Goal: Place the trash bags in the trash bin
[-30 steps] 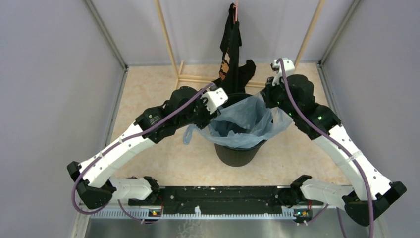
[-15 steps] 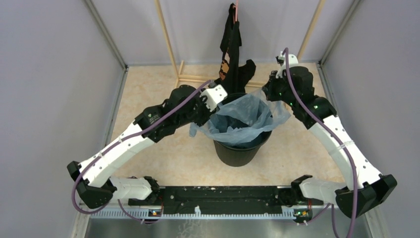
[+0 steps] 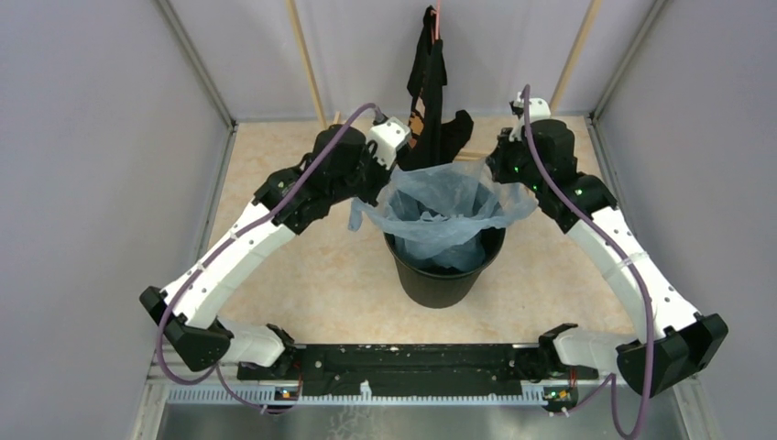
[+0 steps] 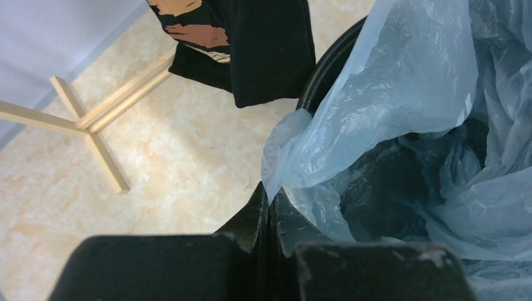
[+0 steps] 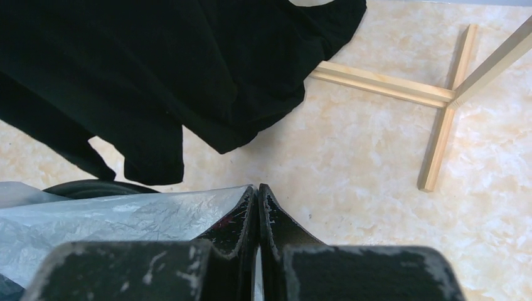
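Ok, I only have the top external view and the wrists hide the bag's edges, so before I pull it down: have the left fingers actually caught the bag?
Observer: Yes. In the left wrist view the left fingers are shut on a corner of the light-blue bag, right beside the rim of the bin.
Operator: And the right side?
Observer: The right fingers are shut too, with the bag's edge running in between their tips.
Operator: Anything close behind them?
Observer: The black garment hangs just beyond the bin. Bare floor shows between it and the fingertips, so neither pair touches it.
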`<state>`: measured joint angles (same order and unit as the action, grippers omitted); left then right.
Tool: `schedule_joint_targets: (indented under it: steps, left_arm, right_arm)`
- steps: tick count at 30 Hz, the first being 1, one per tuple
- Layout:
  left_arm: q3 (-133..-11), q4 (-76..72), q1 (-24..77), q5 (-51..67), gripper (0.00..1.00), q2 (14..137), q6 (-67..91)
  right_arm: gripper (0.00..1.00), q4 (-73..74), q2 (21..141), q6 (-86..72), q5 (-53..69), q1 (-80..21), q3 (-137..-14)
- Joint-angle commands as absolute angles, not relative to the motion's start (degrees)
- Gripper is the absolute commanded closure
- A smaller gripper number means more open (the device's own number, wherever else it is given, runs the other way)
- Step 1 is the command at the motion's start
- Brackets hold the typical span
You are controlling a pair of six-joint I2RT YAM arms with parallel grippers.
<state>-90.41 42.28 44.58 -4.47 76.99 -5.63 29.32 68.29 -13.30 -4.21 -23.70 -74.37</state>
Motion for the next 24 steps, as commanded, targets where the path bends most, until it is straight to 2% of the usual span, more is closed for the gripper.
schedule_joint_targets:
  steps: [1, 7, 10, 15, 18, 21, 24]
  left_arm:
    - [-93.4, 43.8, 39.5, 5.3, 0.99, 80.0, -1.0]
    - [-90.0, 40.5, 27.0, 25.8, 1.00, 82.6, 3.2]
    - [-85.5, 37.6, 23.7, 31.8, 1.00, 82.4, 5.4]
    - [-76.4, 35.0, 22.5, 37.3, 0.93, 80.0, 8.0]
    - [-71.2, 33.8, 22.4, 39.6, 0.89, 77.4, 9.7]
    - [-68.0, 33.5, 22.4, 35.5, 0.88, 74.0, 10.1]
    - [-67.5, 33.8, 22.3, 32.9, 0.76, 71.5, 10.0]
  right_arm:
    - [1.00, 26.6, 69.0, -13.0, -6.5, -22.8, -74.8]
    - [1.00, 26.1, 70.4, -13.0, -7.0, -22.6, -73.9]
    - [1.00, 26.1, 70.4, -13.1, -7.6, -22.4, -72.7]
    - [0.99, 25.7, 68.7, -13.8, -7.4, -22.0, -68.6]
    - [0.95, 25.6, 67.2, -15.1, -5.3, -20.9, -66.9]
    - [0.93, 25.8, 66.2, -16.3, -2.7, -19.4, -67.0]
    - [0.92, 27.0, 65.6, -16.6, -1.8, -18.9, -68.1]
